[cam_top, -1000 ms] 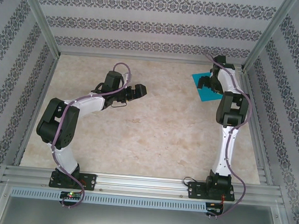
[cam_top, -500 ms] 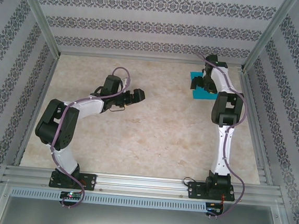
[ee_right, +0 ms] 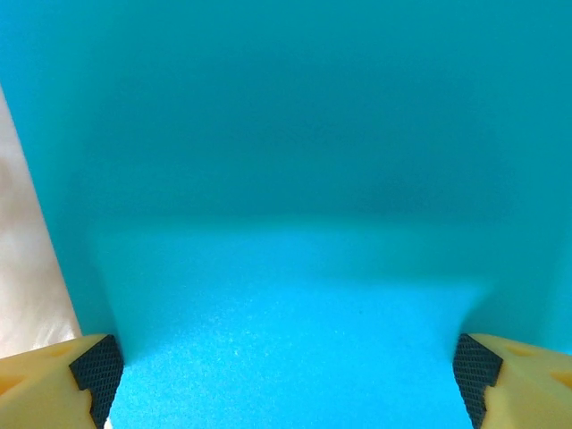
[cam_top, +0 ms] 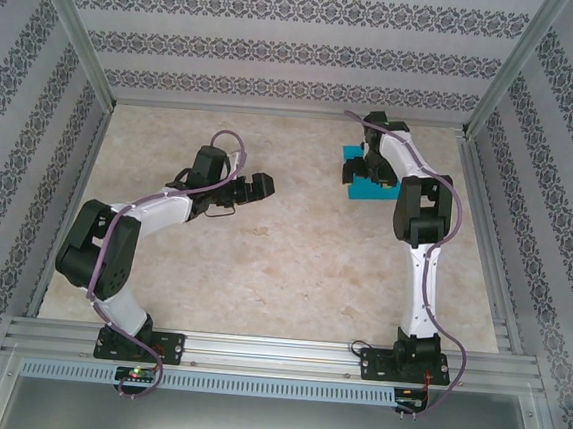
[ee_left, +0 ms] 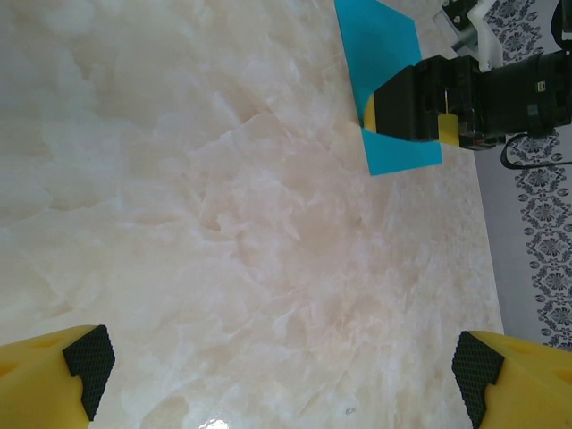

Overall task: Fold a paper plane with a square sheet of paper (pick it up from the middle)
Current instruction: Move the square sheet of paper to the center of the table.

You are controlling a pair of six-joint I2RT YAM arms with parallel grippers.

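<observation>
The left arm rises from its base at the near left edge, folds back at the elbow and reaches rightward over the pale marble-patterned table top [cam_top: 292,265]; the left gripper [cam_top: 260,184] hangs above bare table left of centre, pointing right, its jaws spread wide with nothing between them; in the left wrist view the black-padded yellow fingertips [ee_left: 89,357] sit at opposite lower corners.

The right arm stands at the near right edge, stretches almost straight away towards the far side, then bends left at the wrist; the right gripper [cam_top: 357,170] points down onto the thin bright cyan-blue square sheet of paper [cam_top: 377,192], jaws wide apart; in the right wrist view its padded fingertips [ee_right: 96,366] flank the sheet [ee_right: 286,179] at the frame's lower corners, and whether they touch it I cannot tell.

The sheet lies flat on the table, far and right of centre, well apart from the left gripper.

Count: two arms; two grippers; one sheet of paper.
</observation>
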